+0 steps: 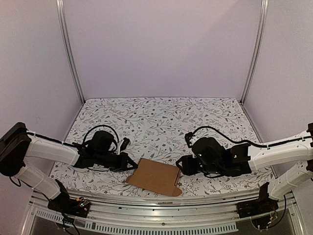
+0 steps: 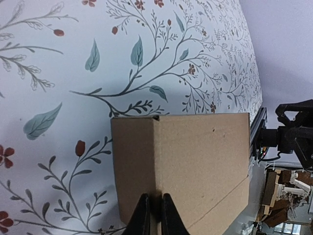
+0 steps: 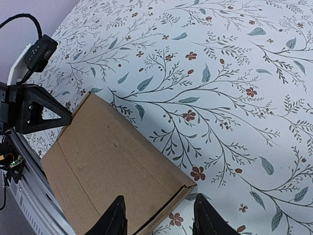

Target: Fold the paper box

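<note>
Late fold: the paper box (image 1: 155,176), with its walls up and lid folded over, is apparently pinched by the left fingers (image 2: 142,218); the right fingers (image 3: 115,221) are released. Next, a right-edge grasp is required.

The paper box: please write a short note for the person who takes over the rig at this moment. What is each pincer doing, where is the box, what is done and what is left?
Left pincer: shut on the left edge of the paper box, pinching it at a crease.
Right pincer: open, with one finger on each side of the box's right corner, not gripping it.
Box: lying on the table near its front edge, between the two arms.
Done: the left grip; the walls are up and the lid is folded over.
Left: probably grip the right side, then close the front flap.
</note>
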You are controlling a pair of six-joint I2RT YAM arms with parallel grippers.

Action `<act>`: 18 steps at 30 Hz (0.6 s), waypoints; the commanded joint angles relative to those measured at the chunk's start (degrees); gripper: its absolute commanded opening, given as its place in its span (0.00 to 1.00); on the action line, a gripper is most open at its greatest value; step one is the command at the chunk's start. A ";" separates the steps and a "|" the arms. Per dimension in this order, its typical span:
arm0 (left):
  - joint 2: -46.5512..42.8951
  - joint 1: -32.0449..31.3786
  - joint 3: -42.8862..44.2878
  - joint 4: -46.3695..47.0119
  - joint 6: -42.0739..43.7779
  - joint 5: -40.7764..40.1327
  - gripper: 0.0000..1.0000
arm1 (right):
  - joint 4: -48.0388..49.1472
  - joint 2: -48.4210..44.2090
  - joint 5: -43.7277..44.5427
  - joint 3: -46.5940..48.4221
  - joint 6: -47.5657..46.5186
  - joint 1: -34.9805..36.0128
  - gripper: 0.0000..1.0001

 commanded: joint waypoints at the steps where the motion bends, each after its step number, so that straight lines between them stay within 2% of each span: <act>1: 1.35 0.64 -0.03 -3.84 0.22 -1.30 0.06 | -1.42 2.06 0.58 -1.99 4.56 0.33 0.46; 8: 0.28 0.55 -0.59 -3.84 -1.03 -2.43 0.03 | 4.50 5.48 -3.17 -3.88 9.17 0.33 0.46; 18: -1.24 0.31 -1.04 -3.49 -2.59 -3.76 0.01 | 6.81 8.54 -5.79 -3.56 10.56 0.38 0.47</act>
